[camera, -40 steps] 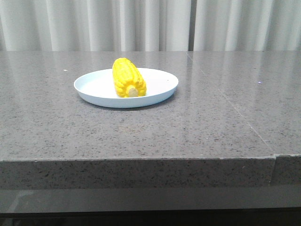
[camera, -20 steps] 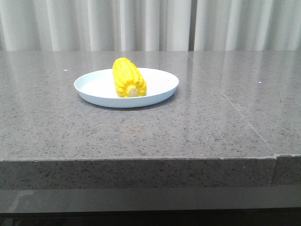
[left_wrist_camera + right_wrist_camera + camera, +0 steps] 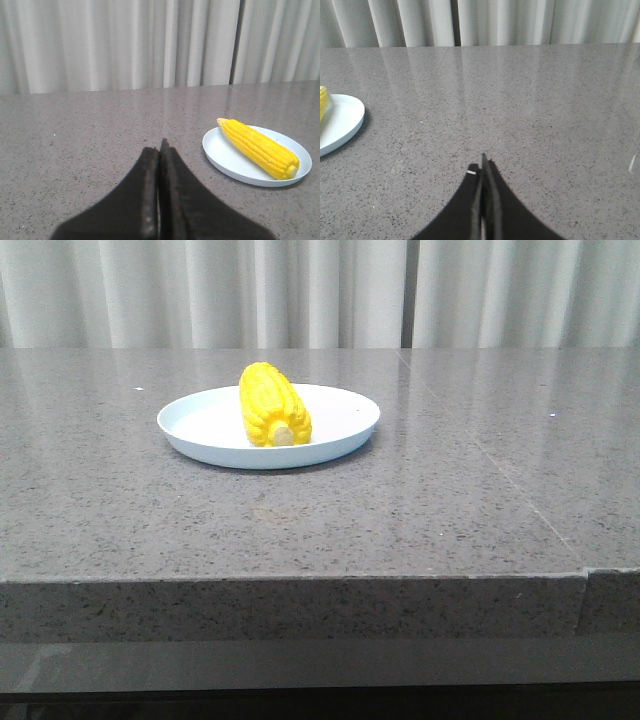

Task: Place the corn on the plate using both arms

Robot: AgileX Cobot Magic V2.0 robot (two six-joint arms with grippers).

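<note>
Bright yellow against pale blue-white, the corn (image 3: 272, 405) is seen lying on the plate (image 3: 200, 428), well inside the low rim, with its beige stub end turned toward the front camera and its tip pointing away. The plate is set on the grey speckled stone table (image 3: 300, 530), to the left of the table's middle in the front view. The same arrangement is shown in the left wrist view, where the corn (image 3: 257, 148) is laid across the plate (image 3: 222, 155) at a slant, with no part of it hanging over the edge.

Neither arm is visible in the front view. The left gripper (image 3: 159, 152) is held above bare table, well apart from the plate, with its two fingers pressed together and nothing between them. The right gripper (image 3: 483, 172) is likewise closed and empty, over bare table, with only the edge of the plate (image 3: 345, 125) caught at the side of its view.

The placement itself is judged to be done: the corn is resting on the plate and is touched by neither gripper. Nothing of the task appears to be left, beyond perhaps the arms being brought to rest.
</note>
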